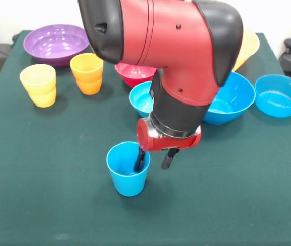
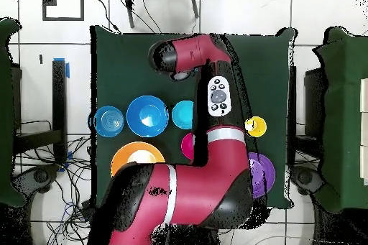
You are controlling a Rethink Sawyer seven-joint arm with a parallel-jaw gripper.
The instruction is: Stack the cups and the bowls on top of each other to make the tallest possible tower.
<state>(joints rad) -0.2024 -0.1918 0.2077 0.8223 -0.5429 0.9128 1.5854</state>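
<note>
Blue is the colour of the cup (image 1: 128, 169) that matters most right now. It stands upright on the green surface (image 1: 42, 169), near the front edge in the front view, well apart from everything else.

The end effector (image 1: 155, 160) hangs right at the cup's rim. One finger (image 1: 140, 160) dips down inside the cup. The other finger (image 1: 169, 158) sits outside, just beside the cup's wall. So the wall is between the two fingers. The fingers are spread, with a gap, and I do not think they are squeezing the wall yet. The cup's long line runs straight up, and the fingers point down along it. That looks like a good fit for a pinch on the rim.

The other things sit farther back, toward the robot. The yellow cup (image 1: 39, 84) and orange cup (image 1: 87, 73) stand side by side. Behind them is the purple bowl (image 1: 55, 43). The red bowl (image 1: 133, 73), a small blue bowl (image 1: 141, 98), a big blue bowl (image 1: 232, 97) and another blue bowl (image 1: 280, 95) form a row. The yellow-orange bowl (image 1: 249, 46) peeks out behind the arm.

No tower is built yet.
</note>
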